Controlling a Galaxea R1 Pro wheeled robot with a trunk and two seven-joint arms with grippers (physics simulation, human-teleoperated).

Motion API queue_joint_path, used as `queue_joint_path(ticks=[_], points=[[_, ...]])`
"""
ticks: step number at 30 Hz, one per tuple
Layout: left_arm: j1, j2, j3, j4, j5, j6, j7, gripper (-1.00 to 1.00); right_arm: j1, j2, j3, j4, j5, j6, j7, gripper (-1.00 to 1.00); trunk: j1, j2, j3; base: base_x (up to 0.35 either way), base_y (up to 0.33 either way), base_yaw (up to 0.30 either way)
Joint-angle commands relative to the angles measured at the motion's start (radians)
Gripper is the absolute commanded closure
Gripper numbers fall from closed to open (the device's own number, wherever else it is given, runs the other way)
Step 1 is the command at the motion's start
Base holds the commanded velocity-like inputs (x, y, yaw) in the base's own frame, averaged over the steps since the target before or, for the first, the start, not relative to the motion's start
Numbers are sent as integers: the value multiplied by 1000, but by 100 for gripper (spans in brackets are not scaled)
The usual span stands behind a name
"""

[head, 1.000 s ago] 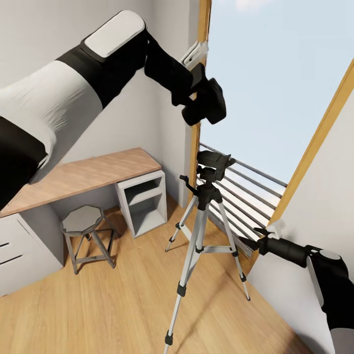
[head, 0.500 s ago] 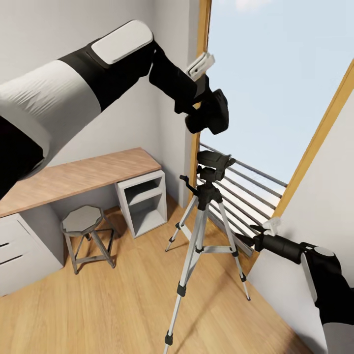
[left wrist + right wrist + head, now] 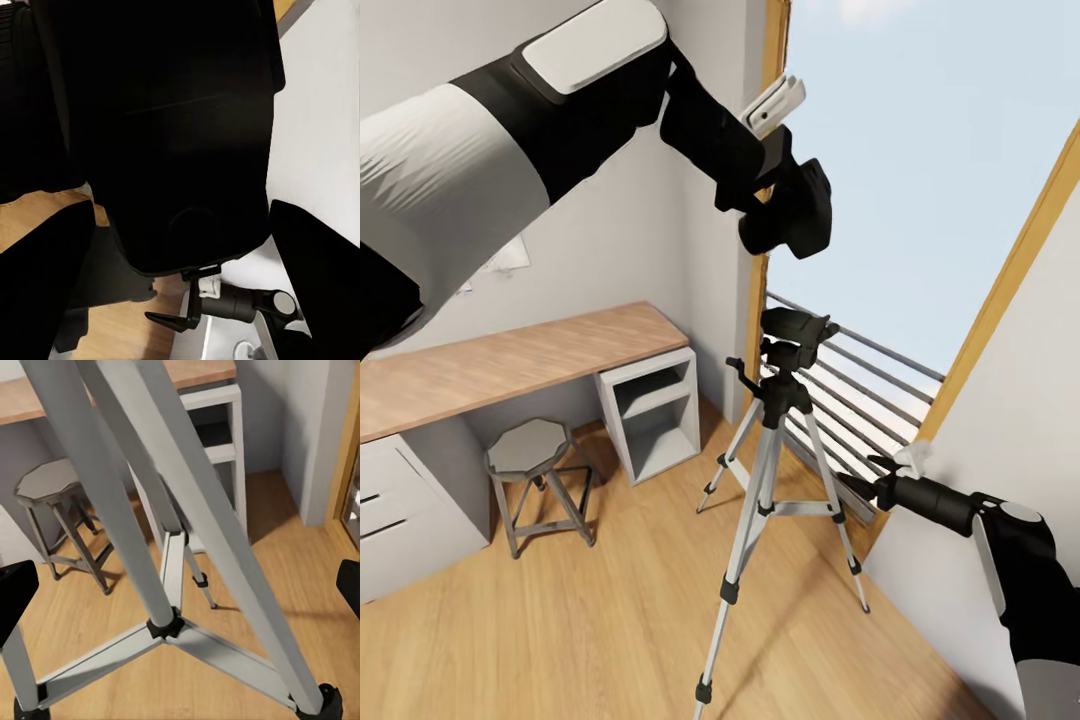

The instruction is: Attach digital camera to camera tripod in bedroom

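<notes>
Camera: the small black DSLR-style digital camera [image 3: 792, 212] is in the upper middle of the head view, gripped by the left tool [image 3: 765, 180] against the sky in the window; in the left wrist view its dark body [image 3: 187, 135] blocks most of the frame.
Mount: the tall silver-legged camera tripod [image 3: 765, 470] stands on the light wood plank floor [image 3: 560, 620]; its black head [image 3: 792, 325] sits below the camera, clearly apart from it.
Right tool: low at the right [image 3: 880, 487], near one tripod leg [image 3: 217, 532]; open, its dark tips at either edge of the right wrist view with nothing between them.
Risk, alignment: the camera hides part of the head from the wrist view, so a blind descent may miss the plate.
Risk, tipping: an off-centre press, or a nudge from the right tool, could topple the thin-legged stand.
Surroundings: wood-topped grey worktop [image 3: 510, 360] and small grey octagonal stool [image 3: 530, 450], left, out of the way.
</notes>
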Motion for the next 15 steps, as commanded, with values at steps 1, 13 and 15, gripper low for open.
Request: queue_joint_path(ticks=[1, 13, 15], points=[[-3, 2, -4, 0, 13, 0, 7, 100, -1, 2, -2, -3, 7, 8, 6, -100, 0, -1, 0, 0, 0, 56], [-7, 10, -2, 4, 17, 0, 16, 100, 2, 12, 1, -19, 11, 26, 4, -100, -11, 20, 26, 0, 0, 66], [-7, 11, -2, 9, 17, 0, 17, 100, 7, 15, 2, -19, 12, 23, 4, -100, -19, 34, 35, 0, 0, 69]])
